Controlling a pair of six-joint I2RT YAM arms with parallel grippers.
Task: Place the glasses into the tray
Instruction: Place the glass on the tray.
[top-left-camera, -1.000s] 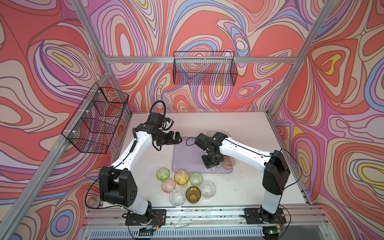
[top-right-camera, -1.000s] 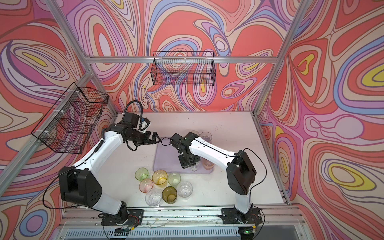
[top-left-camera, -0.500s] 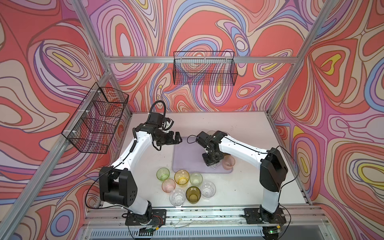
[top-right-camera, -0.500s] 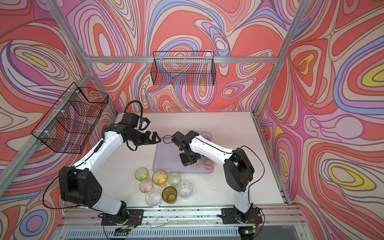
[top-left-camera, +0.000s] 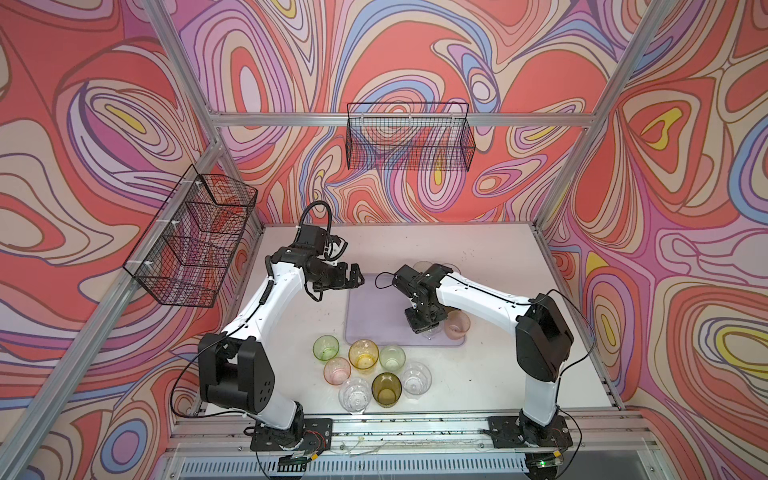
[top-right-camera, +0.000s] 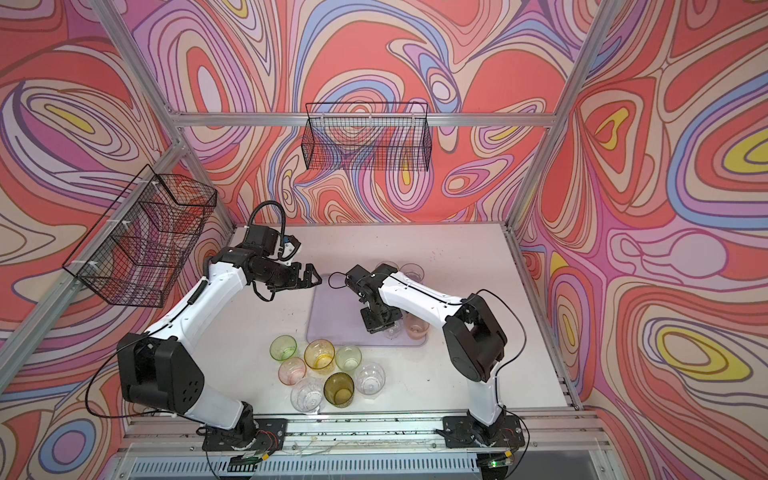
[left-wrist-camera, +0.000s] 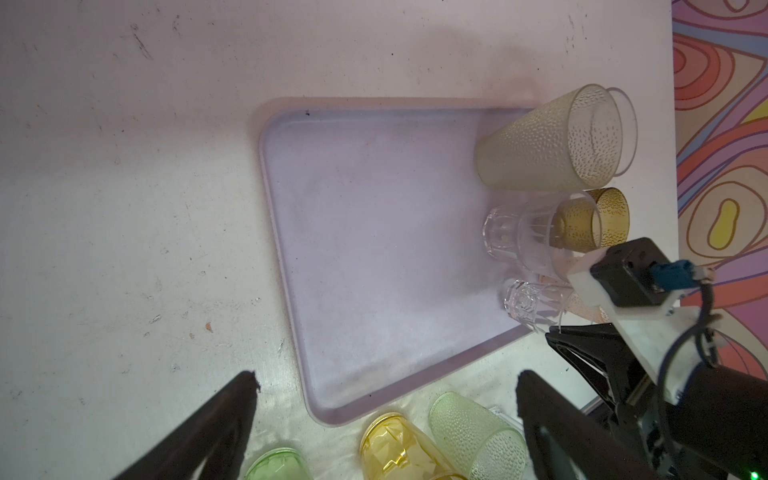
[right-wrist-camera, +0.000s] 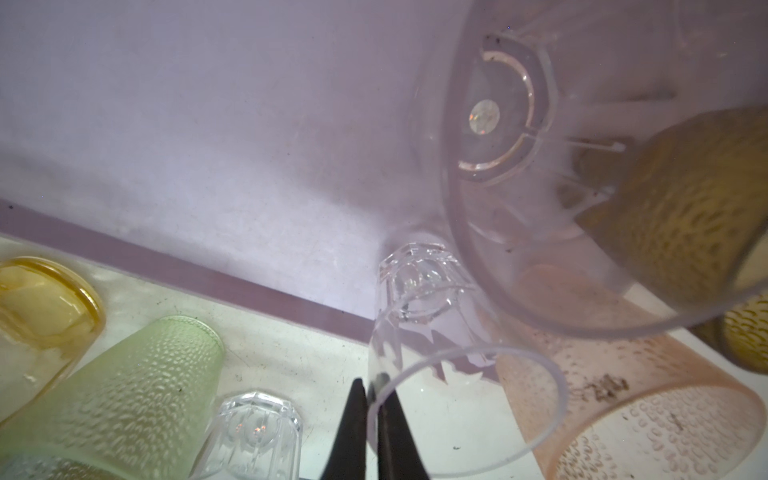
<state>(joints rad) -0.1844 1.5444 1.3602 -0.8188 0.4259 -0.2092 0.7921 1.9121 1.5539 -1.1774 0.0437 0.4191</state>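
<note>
The lavender tray (top-left-camera: 374, 311) (top-right-camera: 336, 316) lies mid-table. My right gripper (top-left-camera: 422, 328) (right-wrist-camera: 371, 384) points down over its near right corner. It is shut on the rim of a clear faceted glass (right-wrist-camera: 419, 316) (left-wrist-camera: 528, 305), whose base is at the tray floor beside the rim. A pink glass (top-left-camera: 456, 324) stands right next to it. A frosted pale glass (left-wrist-camera: 548, 141) and a clear ribbed glass (left-wrist-camera: 519, 237) stand along the tray's right side. My left gripper (top-left-camera: 357, 276) (left-wrist-camera: 386, 378) hangs open and empty above the tray's far left corner.
Several glasses cluster on the table in front of the tray: green (top-left-camera: 326, 347), amber (top-left-camera: 363, 353), pale green (top-left-camera: 392, 357), pink (top-left-camera: 336, 370), olive (top-left-camera: 386, 388) and clear (top-left-camera: 415, 377). Black wire baskets hang on the left wall (top-left-camera: 195, 245) and the back wall (top-left-camera: 409, 137).
The right arm has shifted only slightly over the tray's near right corner, still gripping the clear glass. The left arm has not moved.
</note>
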